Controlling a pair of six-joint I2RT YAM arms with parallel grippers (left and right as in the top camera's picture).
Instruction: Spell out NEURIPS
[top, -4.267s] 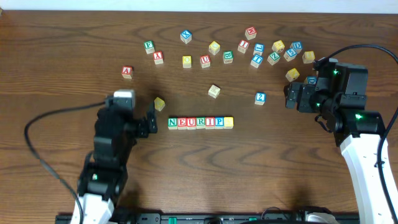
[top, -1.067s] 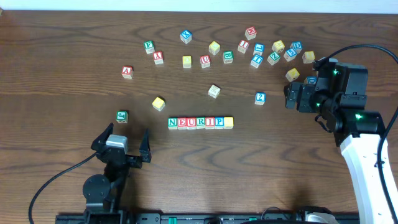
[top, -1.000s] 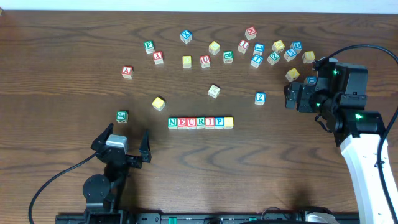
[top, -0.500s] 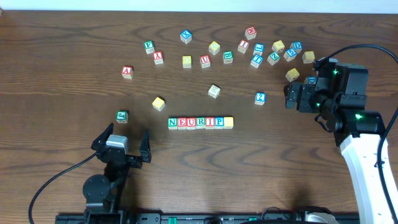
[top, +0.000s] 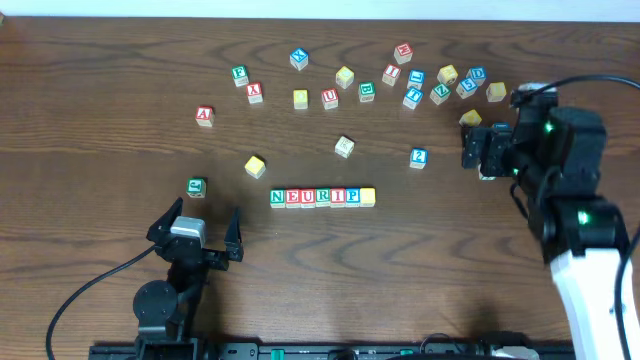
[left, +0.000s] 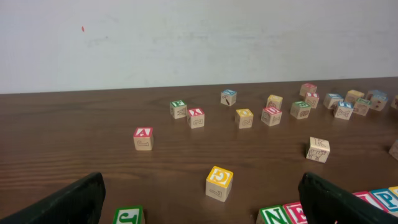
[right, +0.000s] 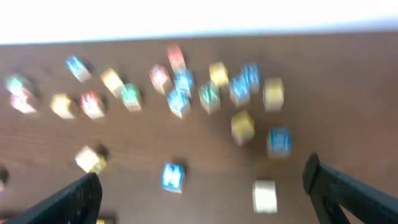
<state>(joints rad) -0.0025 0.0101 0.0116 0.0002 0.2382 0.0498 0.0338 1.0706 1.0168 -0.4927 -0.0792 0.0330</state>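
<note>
While L hand (top: 198, 228), R hand (top: 478, 150) gape empty, row (top: 322, 197) reads NEURIP, yellow-ended.

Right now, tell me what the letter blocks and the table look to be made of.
Letter blocks: probably wood. The sides are pale and bare, the faces carry painted or printed colour, and the finish is matte. Table: dark brown with wood grain streaks and a low sheen. Whether it is solid wood, veneer or laminate cannot be told.

Letter row (top: 322, 197) ctr; loose blocks (top: 366, 91) scattered behind, mostly rt.
</note>
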